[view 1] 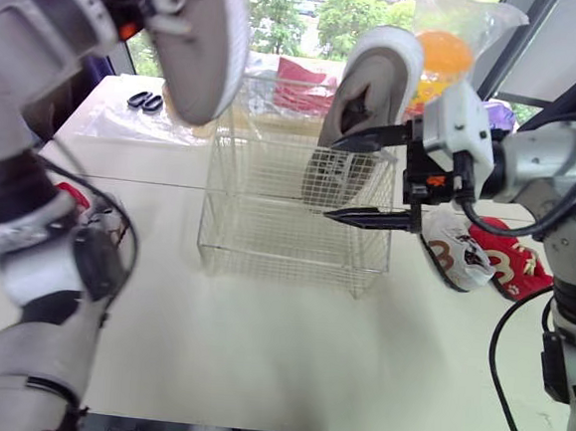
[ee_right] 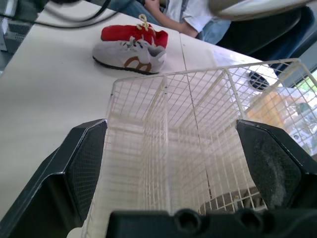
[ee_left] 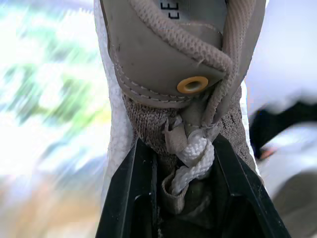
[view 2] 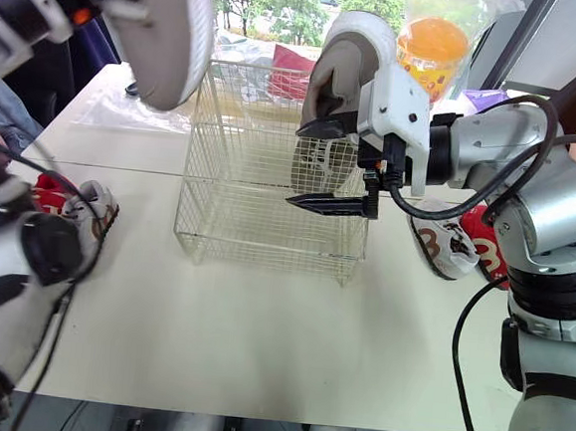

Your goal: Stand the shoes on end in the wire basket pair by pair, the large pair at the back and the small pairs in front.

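One pale table (view 1: 256, 373), wire basket (view 1: 267, 229), trees (view 1: 277, 0) outside

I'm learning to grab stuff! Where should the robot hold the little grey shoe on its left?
Probably from above, pinching the laced top near the opening. The little grey shoe sits flat on its sole; the red shoe lies close beside it, crowding a sideways grip.
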`<state>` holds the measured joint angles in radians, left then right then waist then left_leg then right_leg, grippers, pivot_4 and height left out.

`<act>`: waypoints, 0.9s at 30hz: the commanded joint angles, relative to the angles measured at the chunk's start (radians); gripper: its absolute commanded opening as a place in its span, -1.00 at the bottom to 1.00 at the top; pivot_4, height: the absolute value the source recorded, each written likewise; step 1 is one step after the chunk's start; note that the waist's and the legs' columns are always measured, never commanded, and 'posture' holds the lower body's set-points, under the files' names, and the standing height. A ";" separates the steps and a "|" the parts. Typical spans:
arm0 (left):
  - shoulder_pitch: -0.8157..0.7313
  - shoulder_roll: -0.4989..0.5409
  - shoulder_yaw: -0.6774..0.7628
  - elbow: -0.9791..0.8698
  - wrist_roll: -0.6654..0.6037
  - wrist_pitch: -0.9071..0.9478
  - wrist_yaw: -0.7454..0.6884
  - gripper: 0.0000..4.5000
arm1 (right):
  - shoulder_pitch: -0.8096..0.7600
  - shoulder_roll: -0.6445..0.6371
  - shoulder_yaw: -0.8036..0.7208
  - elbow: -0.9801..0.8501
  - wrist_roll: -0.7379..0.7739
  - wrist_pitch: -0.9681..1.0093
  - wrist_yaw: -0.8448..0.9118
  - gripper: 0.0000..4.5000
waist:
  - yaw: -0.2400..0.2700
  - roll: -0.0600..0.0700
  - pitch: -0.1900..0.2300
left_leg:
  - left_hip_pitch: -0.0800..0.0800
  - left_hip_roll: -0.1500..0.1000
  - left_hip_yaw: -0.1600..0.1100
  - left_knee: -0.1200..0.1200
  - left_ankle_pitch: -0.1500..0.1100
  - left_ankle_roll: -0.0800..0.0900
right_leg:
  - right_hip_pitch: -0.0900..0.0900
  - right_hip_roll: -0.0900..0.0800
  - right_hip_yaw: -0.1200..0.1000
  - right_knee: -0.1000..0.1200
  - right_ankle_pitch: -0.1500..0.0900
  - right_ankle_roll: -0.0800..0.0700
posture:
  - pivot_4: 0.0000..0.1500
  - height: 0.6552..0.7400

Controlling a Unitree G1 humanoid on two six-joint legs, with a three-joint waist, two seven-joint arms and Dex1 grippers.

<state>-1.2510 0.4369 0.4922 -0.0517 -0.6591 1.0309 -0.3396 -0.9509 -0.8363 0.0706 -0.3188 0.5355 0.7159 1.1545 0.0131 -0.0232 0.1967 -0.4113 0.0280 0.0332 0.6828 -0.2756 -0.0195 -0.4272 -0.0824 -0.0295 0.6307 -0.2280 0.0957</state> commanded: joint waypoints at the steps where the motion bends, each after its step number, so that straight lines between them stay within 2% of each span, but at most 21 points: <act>1: 0.059 -0.103 -0.131 -0.065 0.128 -0.313 0.036 -0.72 | -0.003 -0.003 -0.035 -0.037 0.013 0.017 -0.037 1.00 | 0.000 0.000 0.000 | 0.001 0.000 0.001 0.000 0.000 0.000 | 0.000 0.000 0.000 0.000 0.000 0.000 | 1.00 1.00; 3: 0.126 -0.142 -0.256 -0.056 0.286 -0.559 0.043 -0.72 | 0.010 -0.007 -0.044 -0.061 0.024 0.037 -0.058 1.00 | -0.004 0.001 0.000 | 0.002 0.000 0.001 -0.001 0.000 0.000 | 0.000 0.001 0.001 0.001 0.000 0.000 | 1.00 1.00; 9: 0.318 -0.242 -0.410 0.016 0.563 -0.984 0.194 -0.72 | 0.055 -0.026 -0.080 -0.138 0.057 0.100 -0.125 1.00 | -0.008 0.002 -0.001 | 0.002 0.002 0.002 -0.001 0.000 0.001 | -0.002 0.002 0.002 0.001 0.001 -0.001 | 1.00 1.00; 12: 0.356 -0.284 -0.428 0.061 0.600 -1.062 0.240 -0.72 | 0.063 -0.028 -0.092 -0.163 0.074 0.127 -0.153 1.00 | 0.000 0.002 -0.001 | 0.001 0.002 0.003 -0.001 -0.001 0.001 | -0.001 0.002 0.002 0.001 0.001 -0.001 | 1.00 1.00; 16: 0.431 -0.323 -0.467 0.086 0.613 -1.163 0.220 -0.72 | 0.072 -0.035 -0.105 -0.183 0.095 0.149 -0.180 1.00 | 0.003 0.002 -0.001 | 0.001 0.001 0.002 0.000 -0.001 0.002 | -0.001 0.001 0.001 0.000 0.001 -0.001 | 1.00 1.00; 21: 0.519 -0.361 -0.483 0.069 0.587 -1.130 0.207 -0.72 | 0.074 -0.049 -0.107 -0.183 0.103 0.152 -0.190 1.00 | 0.000 0.002 -0.001 | 0.001 0.001 0.002 0.000 -0.001 0.003 | -0.001 0.001 0.001 0.000 0.001 -0.001 | 1.00 1.00; 23: 0.548 -0.371 -0.487 0.028 0.580 -1.073 0.209 -0.27 | 0.076 -0.053 -0.105 -0.181 0.106 0.148 -0.191 1.00 | -0.002 0.002 -0.001 | 0.001 0.001 0.002 0.000 -0.001 0.003 | -0.001 0.002 0.001 0.000 0.001 -0.001 | 1.00 1.00; 24: 0.560 -0.372 -0.485 0.004 0.562 -1.022 0.203 -0.18 | 0.077 -0.054 -0.104 -0.179 0.107 0.146 -0.192 1.00 | -0.001 0.002 -0.001 | 0.001 0.002 0.002 0.000 -0.001 0.003 | -0.001 0.002 0.001 0.000 0.001 -0.001 | 1.00 1.00; 27: 0.598 -0.352 -0.463 -0.085 0.500 -0.898 0.175 0.58 | 0.083 -0.061 -0.105 -0.177 0.106 0.142 -0.192 1.00 | 0.000 0.002 -0.001 | 0.001 0.002 0.001 0.000 -0.001 0.003 | -0.001 0.002 0.000 0.000 0.001 -0.001 | 1.00 1.00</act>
<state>-0.6473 0.0725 0.0145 -0.0443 -0.1141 0.0819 -0.1483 -0.8644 -0.8798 0.0001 -0.4773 0.6340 0.8685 0.9675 0.0126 -0.0212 0.1960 -0.4103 0.0296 0.0344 0.6826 -0.2769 -0.0167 -0.4277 -0.0807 -0.0291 0.6310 -0.2274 0.0948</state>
